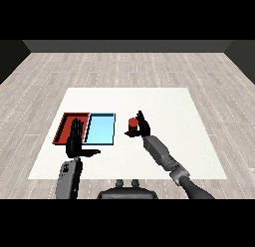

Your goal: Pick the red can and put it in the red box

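At the left of the white surface (164, 106) lies the shallow red rectangular tray (64, 122), with the black left hand (75, 141) over its near edge, fingers straight and thumb spread. The light blue rectangular tray (100, 129) sits just beside it. Further right, the small red cylindrical can (132, 124) stands upright, the black right hand (142, 126) open beside it.
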`<state>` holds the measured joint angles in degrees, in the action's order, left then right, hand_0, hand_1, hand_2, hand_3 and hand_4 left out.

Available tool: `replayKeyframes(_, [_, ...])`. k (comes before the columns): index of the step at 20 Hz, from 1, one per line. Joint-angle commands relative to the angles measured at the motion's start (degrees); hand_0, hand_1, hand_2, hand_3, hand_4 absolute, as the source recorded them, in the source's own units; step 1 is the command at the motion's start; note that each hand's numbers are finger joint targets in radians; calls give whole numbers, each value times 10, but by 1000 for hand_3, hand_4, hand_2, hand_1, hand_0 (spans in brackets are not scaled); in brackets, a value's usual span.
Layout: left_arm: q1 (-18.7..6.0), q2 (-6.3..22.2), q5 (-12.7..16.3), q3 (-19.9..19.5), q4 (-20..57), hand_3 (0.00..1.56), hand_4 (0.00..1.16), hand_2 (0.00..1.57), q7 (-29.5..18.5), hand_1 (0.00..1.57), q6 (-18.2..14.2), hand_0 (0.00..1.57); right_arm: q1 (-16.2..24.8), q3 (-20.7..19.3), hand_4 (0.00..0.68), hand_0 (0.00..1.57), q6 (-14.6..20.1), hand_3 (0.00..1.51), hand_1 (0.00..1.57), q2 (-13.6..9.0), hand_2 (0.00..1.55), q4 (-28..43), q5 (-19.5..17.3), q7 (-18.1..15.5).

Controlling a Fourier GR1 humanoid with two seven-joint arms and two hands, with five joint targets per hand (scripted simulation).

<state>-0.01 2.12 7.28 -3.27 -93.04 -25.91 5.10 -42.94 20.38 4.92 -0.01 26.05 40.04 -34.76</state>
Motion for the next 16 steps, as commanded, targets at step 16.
replayKeyframes(16, [20,15,30,-14,-36,0,0,0,20,0,22,0,-67,77,0,0,25,0,0,0,0,-70,101,19])
